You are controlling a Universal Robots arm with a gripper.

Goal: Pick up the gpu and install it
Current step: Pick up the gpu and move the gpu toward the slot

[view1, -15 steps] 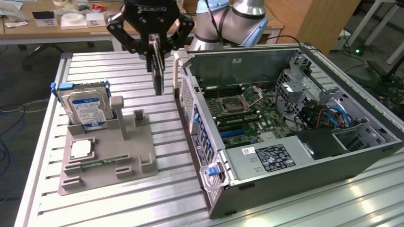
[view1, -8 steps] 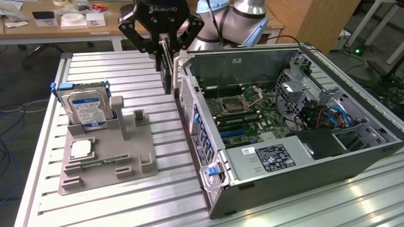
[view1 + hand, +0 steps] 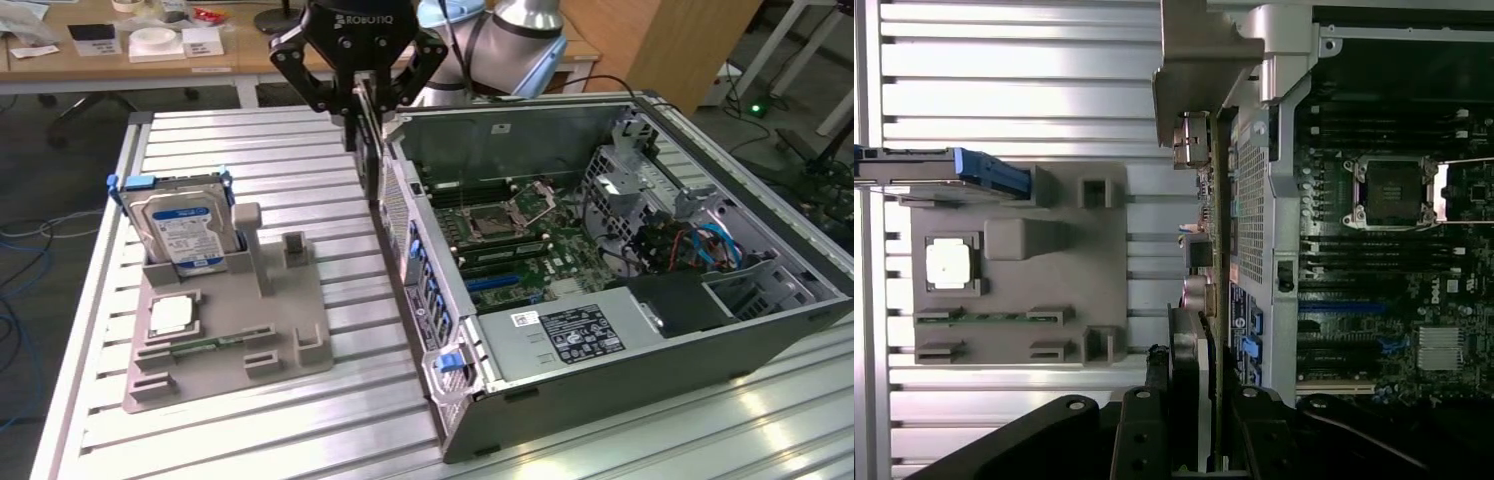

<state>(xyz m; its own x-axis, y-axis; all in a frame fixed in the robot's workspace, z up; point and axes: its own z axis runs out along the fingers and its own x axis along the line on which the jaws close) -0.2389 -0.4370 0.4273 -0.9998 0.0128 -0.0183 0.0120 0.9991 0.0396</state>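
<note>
Two fingers (image 3: pixel 1150 402) of your gripper (image 3: pixel 358 100) are clamped on the gpu (image 3: pixel 359 126), which hangs edge-on in the upper middle of the exterior view, over the rear wall of the open computer case (image 3: pixel 641 390) and well off the table (image 3: pixel 267 130). In the wrist view the card runs out from between the fingers, its metal bracket (image 3: pixel 1199 60) at the far end, just beside the case's perforated wall (image 3: pixel 1254 230). The step in hand, as I judge it, is carrying the card over to the motherboard (image 3: pixel 521 240). The grip seems to sit toward one end of a long flat card, so move slowly and avoid sharp turns, or the card may pivot between the pads. Hold it square to the blue slot (image 3: pixel 491 284) near the centre of the frame, which I take for its seat; a tilted edge would likely bind. Mind the case wall beside the bracket; a knock there could shift the card in your grasp. Steer clear of the grey fixture tray (image 3: pixel 227 350) at the left of the frame, where the hard drive (image 3: pixel 184 230) stands and the memory stick (image 3: pixel 200 345) lies.
</note>
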